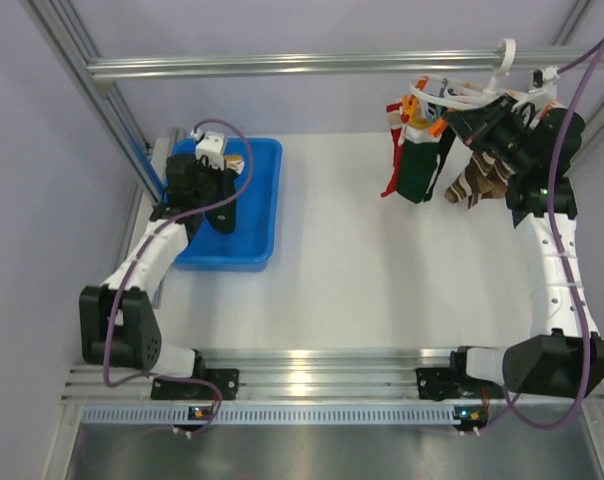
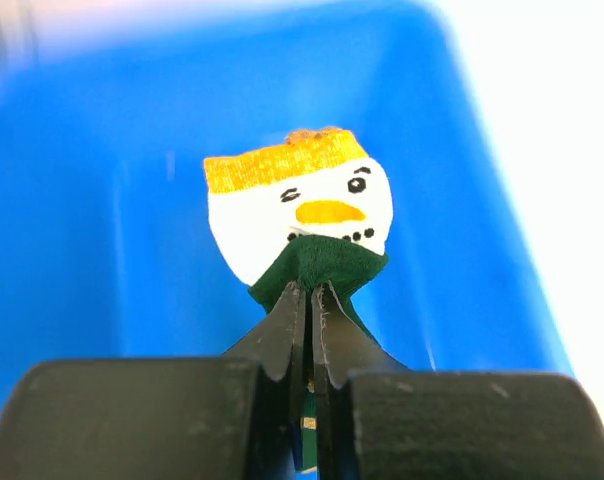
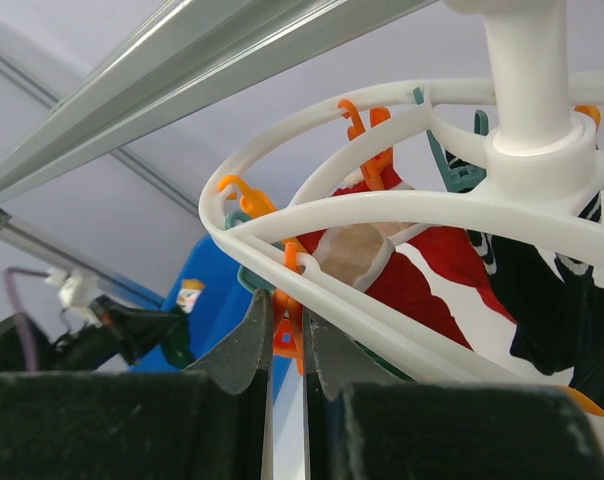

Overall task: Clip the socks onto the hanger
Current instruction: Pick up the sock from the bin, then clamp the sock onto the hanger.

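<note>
A dark green sock (image 2: 302, 215) with a white snowman face and yellow hat hangs over the blue bin (image 2: 102, 200). My left gripper (image 2: 310, 290) is shut on its green cloth. From above, this sock (image 1: 210, 144) shows at the left gripper (image 1: 208, 160), over the bin (image 1: 262, 200). The white ring hanger (image 1: 462, 98) hangs from the top rail at the back right, with a red sock (image 1: 394, 150) and a green sock (image 1: 419, 168) clipped on. My right gripper (image 3: 287, 300) is shut on an orange clip peg (image 3: 290, 330) under the hanger ring (image 3: 382, 210).
A brown-and-cream striped sock (image 1: 482, 180) and a black sock (image 3: 542, 300) also hang from the hanger. A metal rail (image 1: 312, 65) crosses the back and frame posts stand at both sides. The white table (image 1: 362, 270) lies between the arms.
</note>
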